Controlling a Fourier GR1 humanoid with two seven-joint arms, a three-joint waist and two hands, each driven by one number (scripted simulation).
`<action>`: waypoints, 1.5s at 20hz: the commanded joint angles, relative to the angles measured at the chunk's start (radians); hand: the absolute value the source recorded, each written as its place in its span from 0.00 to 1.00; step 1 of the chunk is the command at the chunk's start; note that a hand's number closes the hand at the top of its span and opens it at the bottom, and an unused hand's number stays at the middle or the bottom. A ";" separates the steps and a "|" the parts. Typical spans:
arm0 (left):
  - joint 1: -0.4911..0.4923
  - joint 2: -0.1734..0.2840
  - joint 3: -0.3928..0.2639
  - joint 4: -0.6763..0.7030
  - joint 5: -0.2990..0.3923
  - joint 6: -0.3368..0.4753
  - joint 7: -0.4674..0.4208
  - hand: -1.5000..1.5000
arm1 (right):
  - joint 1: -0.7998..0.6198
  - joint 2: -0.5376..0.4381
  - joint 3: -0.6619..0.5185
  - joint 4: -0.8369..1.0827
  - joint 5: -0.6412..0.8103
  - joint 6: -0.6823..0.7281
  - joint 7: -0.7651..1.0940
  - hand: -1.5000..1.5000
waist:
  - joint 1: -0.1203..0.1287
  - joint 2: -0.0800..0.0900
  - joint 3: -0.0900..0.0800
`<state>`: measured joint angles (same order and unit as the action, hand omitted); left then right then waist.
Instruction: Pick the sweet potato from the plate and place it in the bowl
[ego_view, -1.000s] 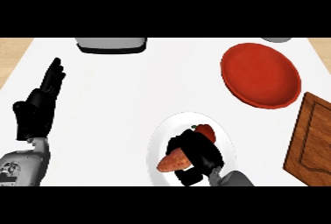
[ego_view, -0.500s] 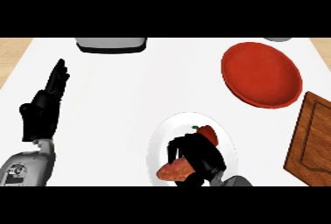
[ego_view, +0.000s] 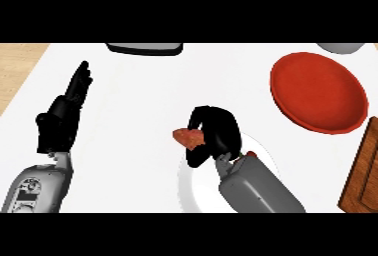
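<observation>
Above the round white plate (ego_view: 193, 192), my black right hand (ego_view: 215, 136) curls round the reddish-orange sweet potato (ego_view: 188, 137), which seems lifted clear of it, so I judge the carry is in hand. Next comes a swing right to the wide red bowl (ego_view: 319, 92); my left hand (ego_view: 65, 114) rests open at the left. No writing shows.

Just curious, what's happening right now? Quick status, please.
Right hand curled round orange sweet potato, over white plate's edge. Left hand open, resting at left. Red bowl unobstructed.
</observation>
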<state>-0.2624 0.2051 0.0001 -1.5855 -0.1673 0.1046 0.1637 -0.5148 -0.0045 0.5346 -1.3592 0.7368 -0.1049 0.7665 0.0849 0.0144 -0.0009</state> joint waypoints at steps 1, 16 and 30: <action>-0.017 0.004 -0.003 0.015 0.011 -0.022 0.007 0.50 | -0.170 0.004 -0.014 0.057 0.005 -0.223 0.165 1.00 | 0.025 0.002 0.000; 0.005 -0.001 0.030 0.037 0.000 0.011 -0.021 0.50 | -0.521 0.004 -0.087 0.367 0.282 -0.503 0.539 1.00 | -0.041 -0.009 -0.001; 0.060 0.019 0.041 -0.120 0.010 -0.009 0.081 0.50 | -0.318 -0.161 -0.382 0.408 0.340 -0.683 0.191 1.00 | -0.075 -0.014 0.001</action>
<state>-0.2178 0.2192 0.0424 -1.6440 -0.1654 0.1083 0.2084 -0.8956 -0.1193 0.1967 -0.9873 1.0533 -0.6882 0.9762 0.0089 0.0004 0.0002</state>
